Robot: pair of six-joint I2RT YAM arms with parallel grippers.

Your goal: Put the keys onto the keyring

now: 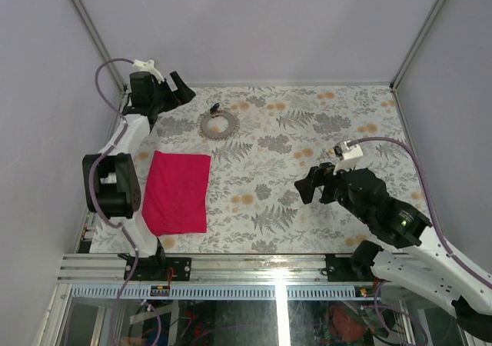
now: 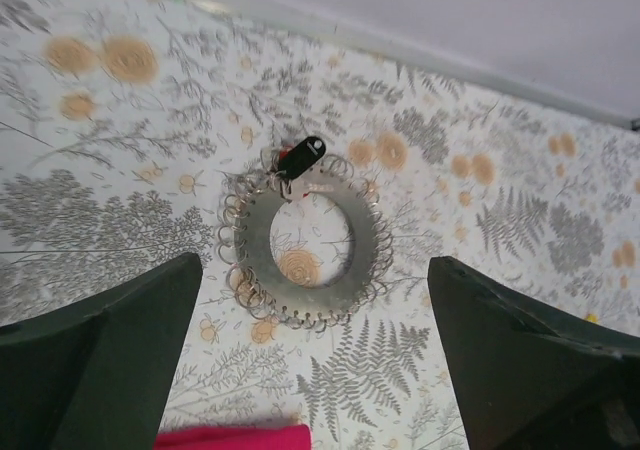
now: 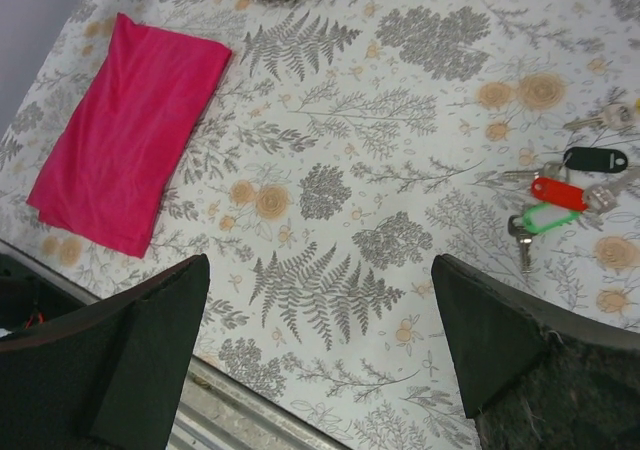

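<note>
The keyring point(image 2: 365, 240) is a flat grey ring edged with many small wire loops, lying at the back of the table point(image 1: 219, 123). A black-headed key point(image 2: 302, 157) with a bit of red beside it lies on its far edge. My left gripper point(image 2: 315, 370) is open and empty, hovering to the left of the ring point(image 1: 184, 89). Loose keys with black point(image 3: 595, 159), red point(image 3: 557, 192) and green point(image 3: 549, 217) heads lie together on the table at the right of the right wrist view. My right gripper point(image 3: 320, 360) is open and empty, left of them point(image 1: 307, 186).
A magenta cloth point(image 1: 177, 191) lies folded at the front left and also shows in the right wrist view point(image 3: 130, 150). The table's front metal rail point(image 1: 231, 267) runs along the near edge. Grey walls enclose the back and sides.
</note>
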